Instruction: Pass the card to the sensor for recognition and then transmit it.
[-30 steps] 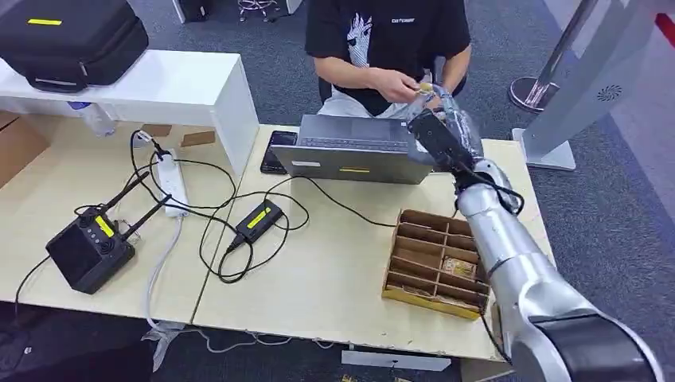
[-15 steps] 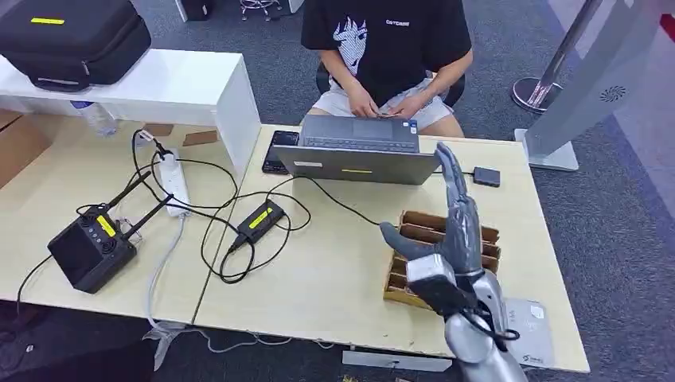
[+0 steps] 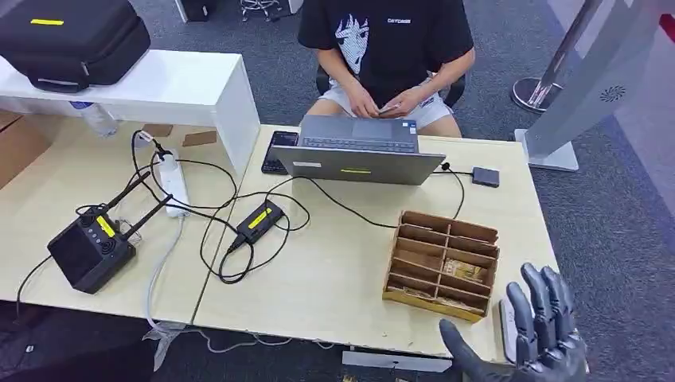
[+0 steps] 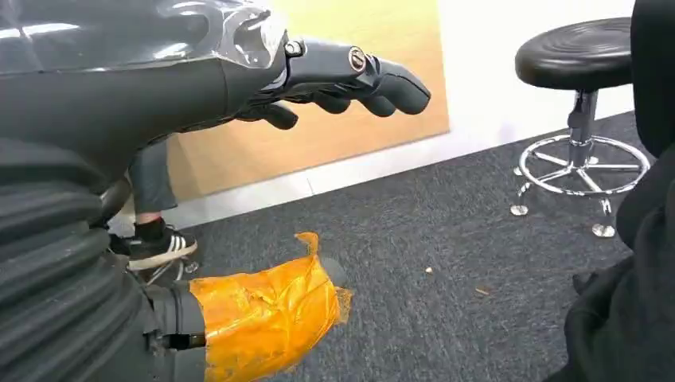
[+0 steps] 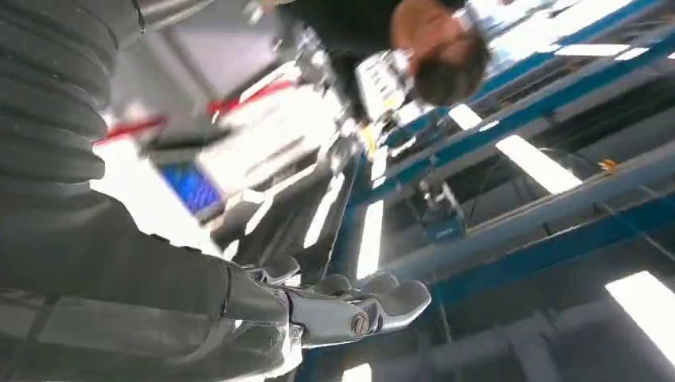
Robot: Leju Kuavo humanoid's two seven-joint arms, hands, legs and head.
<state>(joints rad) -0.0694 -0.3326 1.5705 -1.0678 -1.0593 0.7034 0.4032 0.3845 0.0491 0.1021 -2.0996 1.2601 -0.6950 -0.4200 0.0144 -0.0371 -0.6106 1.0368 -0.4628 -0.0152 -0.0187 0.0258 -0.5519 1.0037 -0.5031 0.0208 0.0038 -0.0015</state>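
Your card (image 3: 390, 107) sat in the seated person's hands (image 3: 382, 102), behind the open laptop (image 3: 356, 149) on the far side of the table (image 3: 334, 263); it was small and hard to make out. The right hand (image 3: 535, 341) was at the near right corner, fingers apart and upright, holding nothing, its palm cut off by the picture's lower edge. It stood just beside the cardboard divider box (image 3: 442, 263), partly covering a white device (image 3: 506, 328) (its face hidden). The left hand (image 4: 334, 76) hung over grey carpet (image 4: 446, 263), fingers loosely curled and empty. The right wrist view was blurred. Bare tabletop lay between the box and the cables (image 3: 231, 215).
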